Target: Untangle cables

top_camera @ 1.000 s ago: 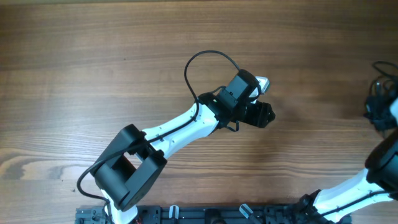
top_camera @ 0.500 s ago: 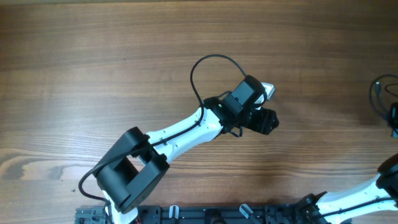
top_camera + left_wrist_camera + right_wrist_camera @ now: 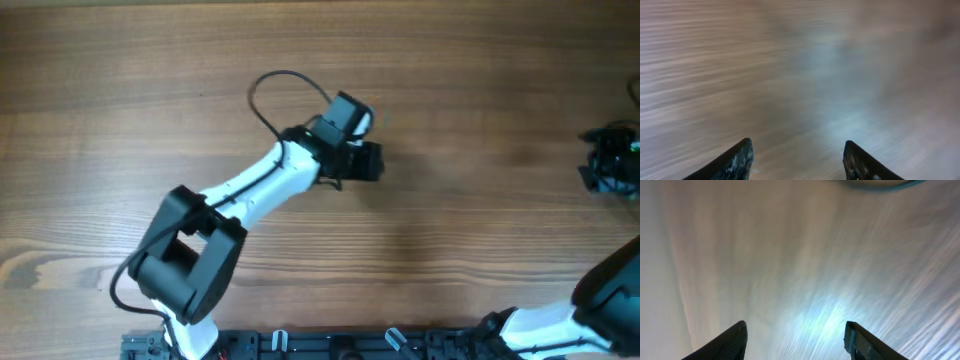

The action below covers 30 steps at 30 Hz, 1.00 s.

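Observation:
At the right edge of the overhead view lies a black clump that is my right arm's head. My right gripper is open over blurred bare wood, with nothing between its fingers. My left gripper hangs above the middle of the table, far left of the clump. In its wrist view, the left gripper is also open and empty, with only blurred wood grain below it.
A thick black wire loop on the left arm belongs to the arm itself. The right arm's lower links cross the bottom right corner. A dark, curved piece of cable shows at the top of the right wrist view.
The left arm has swung left, back towards the table's middle. The right gripper has opened from shut, and its black head at the right edge has shifted and looks more compact.

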Motion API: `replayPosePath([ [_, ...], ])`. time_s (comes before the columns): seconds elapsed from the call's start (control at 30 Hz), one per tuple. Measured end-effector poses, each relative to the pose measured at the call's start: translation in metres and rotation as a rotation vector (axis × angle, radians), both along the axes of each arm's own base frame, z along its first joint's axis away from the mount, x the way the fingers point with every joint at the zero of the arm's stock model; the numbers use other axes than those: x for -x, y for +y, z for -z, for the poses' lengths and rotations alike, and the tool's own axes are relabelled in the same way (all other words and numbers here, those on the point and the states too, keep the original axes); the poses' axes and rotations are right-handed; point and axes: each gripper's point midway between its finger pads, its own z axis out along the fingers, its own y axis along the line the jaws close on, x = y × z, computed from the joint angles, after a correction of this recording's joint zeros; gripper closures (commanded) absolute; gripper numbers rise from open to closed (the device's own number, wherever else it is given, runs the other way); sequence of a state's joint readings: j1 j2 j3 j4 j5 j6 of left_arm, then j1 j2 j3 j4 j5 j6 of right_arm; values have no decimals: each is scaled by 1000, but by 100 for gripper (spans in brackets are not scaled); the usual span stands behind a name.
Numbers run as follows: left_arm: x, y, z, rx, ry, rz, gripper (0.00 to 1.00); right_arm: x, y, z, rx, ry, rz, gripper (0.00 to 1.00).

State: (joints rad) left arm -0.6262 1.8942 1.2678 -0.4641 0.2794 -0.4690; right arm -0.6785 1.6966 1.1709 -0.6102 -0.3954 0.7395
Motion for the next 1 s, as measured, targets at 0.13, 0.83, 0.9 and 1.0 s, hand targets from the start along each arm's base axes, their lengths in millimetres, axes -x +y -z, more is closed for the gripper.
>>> replayPosePath([
  [0.13, -17, 56, -9, -104, -8, -115, 40, -16, 54, -25, 83, -31, -209, 43],
  [0.83, 87, 227, -204, -255, -329, -414, 33, 103, 282, -154, 613, -312, -1286, 11],
  [0.9, 100, 233, -220, -220, -382, -430, 32, 127, 274, -182, 691, -417, -1247, 8],
  [1.0, 116, 239, -235, -183, -439, -443, 31, 165, 264, -220, 802, -596, -1188, 0],
])
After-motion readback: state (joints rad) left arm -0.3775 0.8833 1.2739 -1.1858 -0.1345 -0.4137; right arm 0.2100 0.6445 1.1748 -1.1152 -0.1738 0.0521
